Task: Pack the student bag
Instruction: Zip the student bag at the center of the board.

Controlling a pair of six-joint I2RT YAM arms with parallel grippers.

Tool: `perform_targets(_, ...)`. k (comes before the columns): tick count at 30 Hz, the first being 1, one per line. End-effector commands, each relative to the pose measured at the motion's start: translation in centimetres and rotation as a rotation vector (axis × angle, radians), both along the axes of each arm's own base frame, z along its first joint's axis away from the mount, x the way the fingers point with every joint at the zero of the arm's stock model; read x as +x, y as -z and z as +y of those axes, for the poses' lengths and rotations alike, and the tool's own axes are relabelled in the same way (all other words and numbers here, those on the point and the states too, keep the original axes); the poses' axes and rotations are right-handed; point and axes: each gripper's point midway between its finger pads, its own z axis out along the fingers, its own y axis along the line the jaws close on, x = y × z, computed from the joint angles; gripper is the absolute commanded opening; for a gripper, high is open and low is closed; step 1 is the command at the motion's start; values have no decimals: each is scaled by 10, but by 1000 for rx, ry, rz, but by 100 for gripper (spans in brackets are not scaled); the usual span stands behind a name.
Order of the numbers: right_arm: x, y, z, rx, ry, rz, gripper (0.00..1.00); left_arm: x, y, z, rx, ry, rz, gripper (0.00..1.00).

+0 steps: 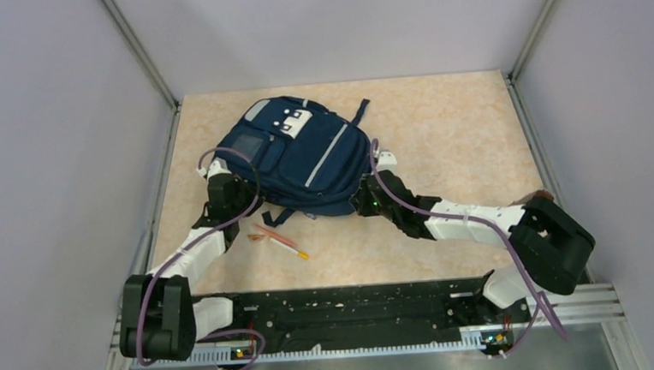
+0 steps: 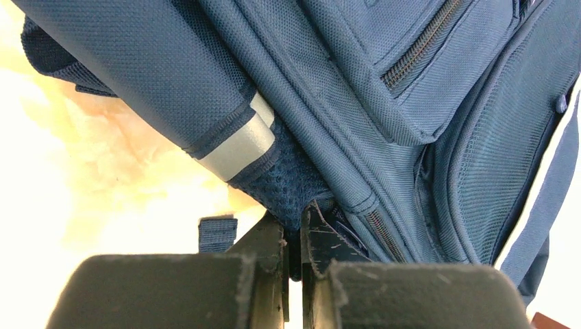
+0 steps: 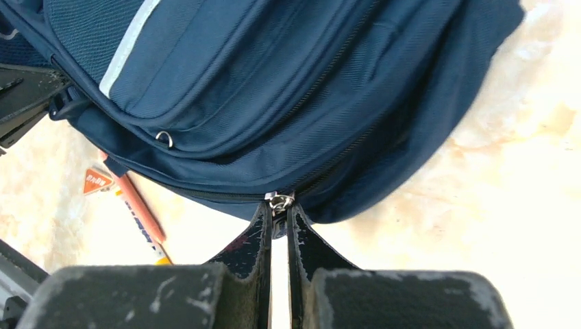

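The student bag [image 1: 305, 156], navy blue with grey-white stripes and white patches, lies flat in the middle of the table. My left gripper [image 1: 238, 184] is at the bag's lower left edge. In the left wrist view, that left gripper [image 2: 294, 223] is shut on a fold of the bag's blue mesh fabric [image 2: 288, 185]. My right gripper [image 1: 364, 202] is at the bag's lower right corner. In the right wrist view, the right gripper [image 3: 279, 209] is shut on a silver zipper pull [image 3: 279, 201] at the bag's [image 3: 274, 75] edge.
Two pencils or pens [image 1: 279, 240], one orange and one with a yellow end, lie on the table just in front of the bag, between the arms. They also show in the right wrist view [image 3: 137, 205]. Grey walls enclose the table on three sides.
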Motion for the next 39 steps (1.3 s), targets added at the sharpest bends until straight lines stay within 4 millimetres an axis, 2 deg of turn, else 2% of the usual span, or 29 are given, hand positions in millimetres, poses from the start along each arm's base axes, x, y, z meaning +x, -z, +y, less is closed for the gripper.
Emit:
perform_targets(1,18,-9,-33,-7,67,-25,0,47,-57,31,82,-82,-178,0)
perform_targets(10,35,0,-49,4,21,35,0,106,-89,45,200,-49,-249,0)
perform_targets(12,41,0,-52,3,4,37,0,123,-94,44,217,-23,-263,0)
perform_targets(15,43,-4,-45,2,-48,33,0,135,-95,36,242,48,-273,0)
perform_targets(16,40,-6,-40,15,-85,30,0,137,-97,34,257,73,-277,11)
perform_targets(18,37,-11,-32,38,-135,22,0,136,-99,34,283,92,-272,46)
perform_targets(19,35,-12,-29,47,-153,19,0,132,-100,36,296,88,-264,68)
perform_targets(21,34,-13,-28,51,-163,19,0,122,-106,36,350,90,-270,88)
perform_targets(23,34,-13,-28,46,-169,14,0,111,-113,38,457,69,-273,91)
perform_targets(25,34,-13,-28,37,-176,9,0,96,-118,23,548,113,-273,92)
perform_targets(26,35,-12,-28,31,-180,4,0,89,-119,8,582,162,-287,92)
perform_targets(29,35,-10,-29,13,-191,2,0,65,-120,-47,638,351,-377,92)
perform_targets(33,34,-12,-28,20,-198,-2,0,26,-110,-122,575,678,-568,92)
perform_targets(37,31,-12,-26,40,-206,-1,0,-5,-95,-167,516,912,-714,91)
perform_targets(39,30,-10,-26,43,-206,4,0,-12,-86,-181,502,987,-724,89)
